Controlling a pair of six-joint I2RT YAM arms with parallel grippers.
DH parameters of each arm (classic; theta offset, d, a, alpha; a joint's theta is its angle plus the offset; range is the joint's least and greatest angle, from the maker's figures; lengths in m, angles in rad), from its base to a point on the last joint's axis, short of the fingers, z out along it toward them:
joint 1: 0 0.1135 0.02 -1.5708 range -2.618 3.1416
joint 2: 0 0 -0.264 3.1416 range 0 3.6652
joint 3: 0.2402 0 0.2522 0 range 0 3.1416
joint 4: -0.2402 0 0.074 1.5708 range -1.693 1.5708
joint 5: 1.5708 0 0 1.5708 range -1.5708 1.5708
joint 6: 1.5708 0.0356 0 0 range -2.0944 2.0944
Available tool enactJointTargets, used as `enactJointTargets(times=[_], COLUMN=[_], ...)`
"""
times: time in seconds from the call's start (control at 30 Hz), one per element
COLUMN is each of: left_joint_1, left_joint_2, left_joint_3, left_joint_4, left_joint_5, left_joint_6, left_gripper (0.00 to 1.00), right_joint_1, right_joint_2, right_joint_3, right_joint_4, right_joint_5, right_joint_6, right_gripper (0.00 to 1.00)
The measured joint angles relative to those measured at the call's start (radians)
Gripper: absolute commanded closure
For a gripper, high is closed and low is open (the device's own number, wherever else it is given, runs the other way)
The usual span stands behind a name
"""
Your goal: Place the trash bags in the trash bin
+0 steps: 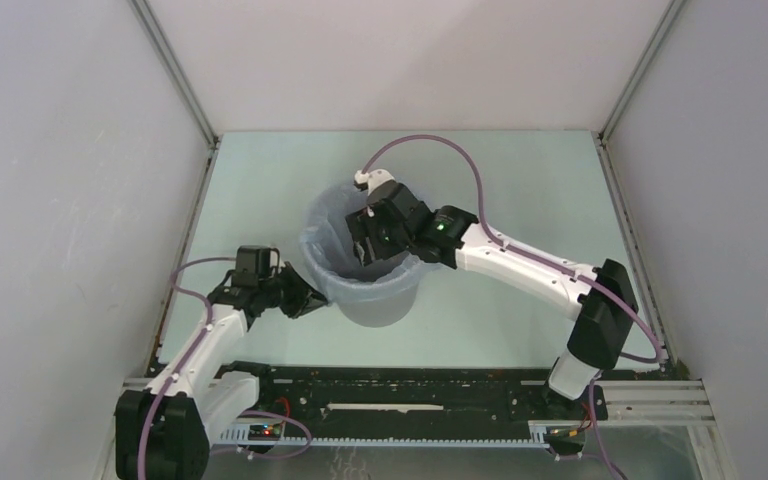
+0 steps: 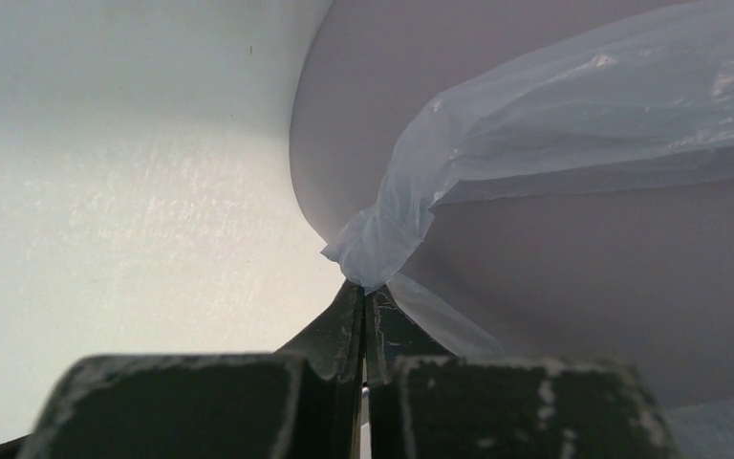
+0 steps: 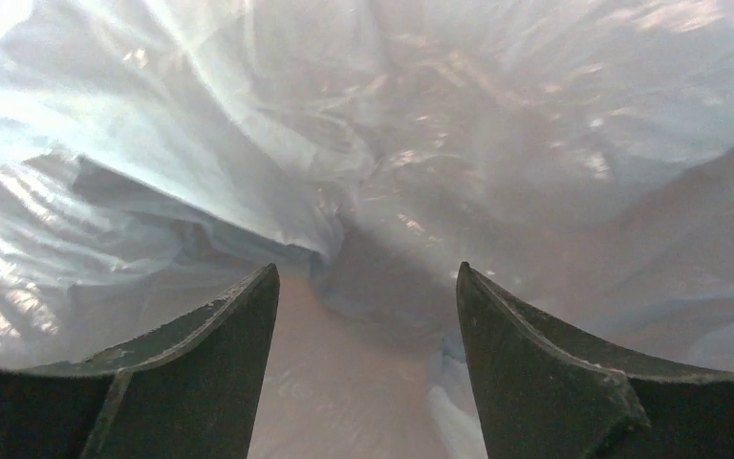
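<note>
- Bin [image 1: 382,300]: centre of the table [image 1: 260,180]; bag [image 1: 322,250] draped over its rim.
- Left gripper [image 2: 364,298]: clenched on the bag's edge outside the bin; hold firm.
- Right gripper [image 3: 368,277]: released, inside the bin; press the film down gently.

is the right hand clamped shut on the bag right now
No, the right hand has its fingers spread wide apart, and the bag film lies loose beyond them, not pinched.

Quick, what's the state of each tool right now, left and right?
Left tool: shut on a fold of the trash bag, against the trash bin wall.
Right tool: open, holding nothing, inside the bag-lined bin.
</note>
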State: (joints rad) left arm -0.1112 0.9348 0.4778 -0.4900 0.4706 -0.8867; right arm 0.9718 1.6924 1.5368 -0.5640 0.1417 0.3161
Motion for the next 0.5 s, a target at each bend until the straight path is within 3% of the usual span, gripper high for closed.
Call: enactJointTargets(times=[0.5], left_joint_1=[0.0], left_joint_2=[0.042], left_joint_3=[-0.003], left_joint_4=[0.017], left_joint_5=[0.0], left_joint_6=[-0.005], left_gripper=[0.98], right_joint_1=[-0.03], right_joint_2=[0.028], right_joint_3=[-0.088], right_joint_4=[0.041], right_joint_5=[0.002], right_joint_6=[0.004], right_gripper=[0.25])
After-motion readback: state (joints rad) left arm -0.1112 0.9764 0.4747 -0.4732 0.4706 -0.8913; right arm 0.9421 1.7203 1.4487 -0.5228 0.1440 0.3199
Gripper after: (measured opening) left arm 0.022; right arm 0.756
